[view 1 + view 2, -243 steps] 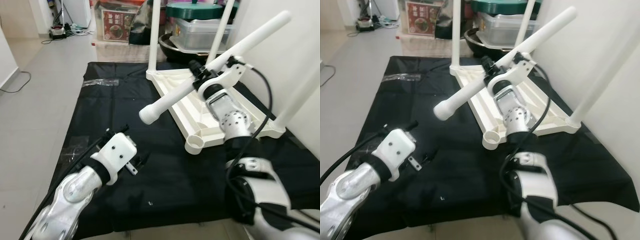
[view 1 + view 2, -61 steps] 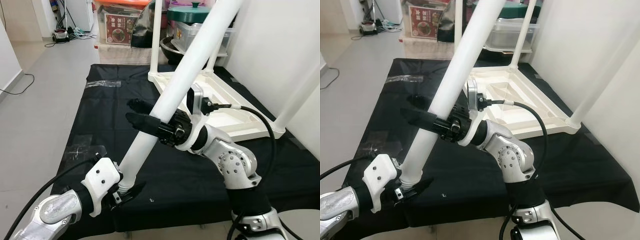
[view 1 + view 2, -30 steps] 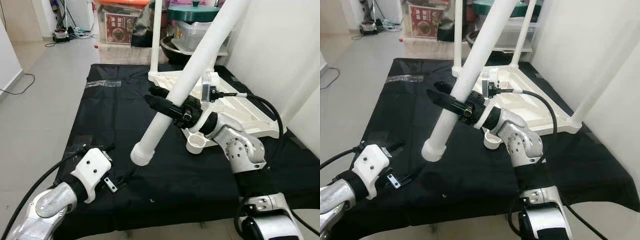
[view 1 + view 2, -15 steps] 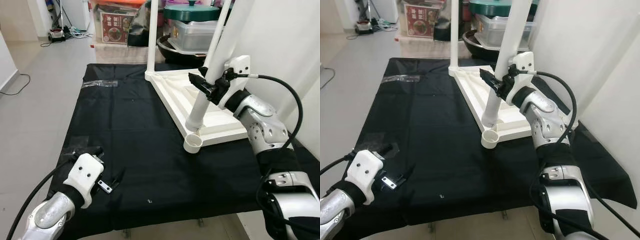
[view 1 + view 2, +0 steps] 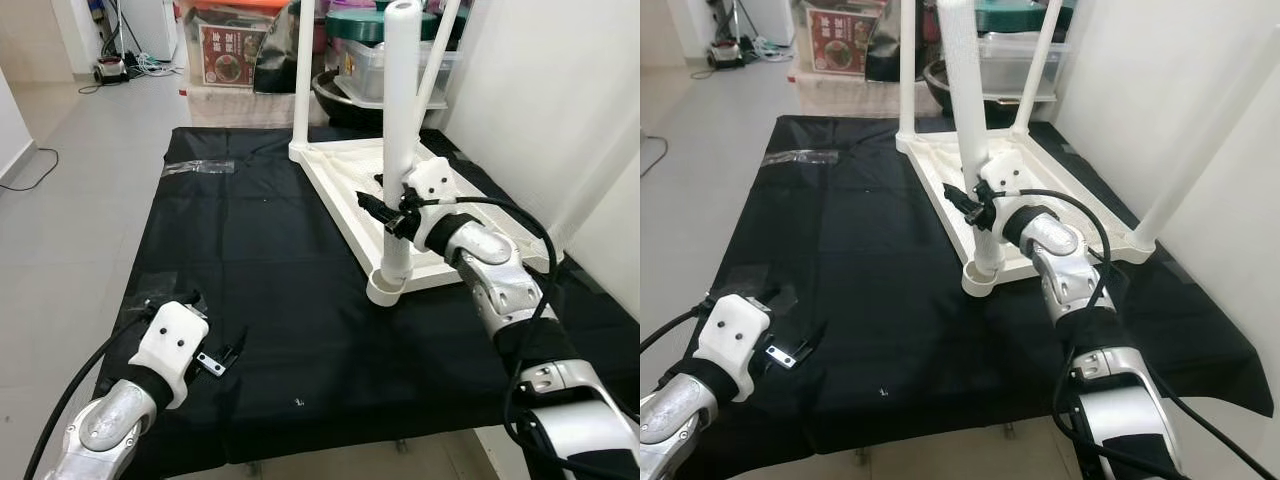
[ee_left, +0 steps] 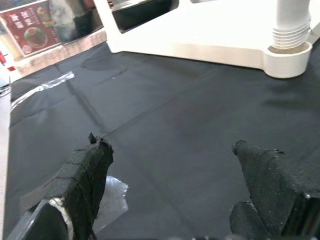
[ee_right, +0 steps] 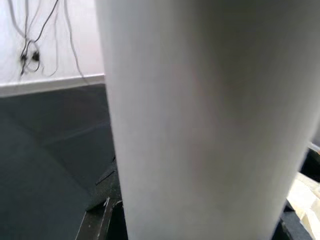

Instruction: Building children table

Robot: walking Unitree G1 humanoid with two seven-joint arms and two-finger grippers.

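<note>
**Inspector:** Report your right end effector.

**Robot:** My right gripper [image 5: 392, 217] is clamped on the white table leg [image 5: 400, 130], low on the shaft. The leg stands upright from my grip, and its threaded foot sits in the corner socket [image 5: 386, 289] directly below my fingers. My left wrist view shows the ribbed threads just entering that socket.

**Inspector:** What has changed?

**Robot:** Half a second ago the leg leaned to the right with its foot poised above the socket. Earlier I held it slanted over the black mat [image 5: 250, 240]. It is now vertical and seated at the mouth of the socket.

**Inspector:** Meaning?

**Robot:** I judge that alignment is done and threading remains. The leg must be turned to draw it down. If it tilts, the thread may cross.

**Inspector:** Surroundings?

**Robot:** Beyond my grip lies the upturned white tabletop [image 5: 350, 185], with other legs already standing at its far corners. My left gripper [image 6: 175, 175] hangs spread wide and empty, well away from the socket, over the mat.
</note>
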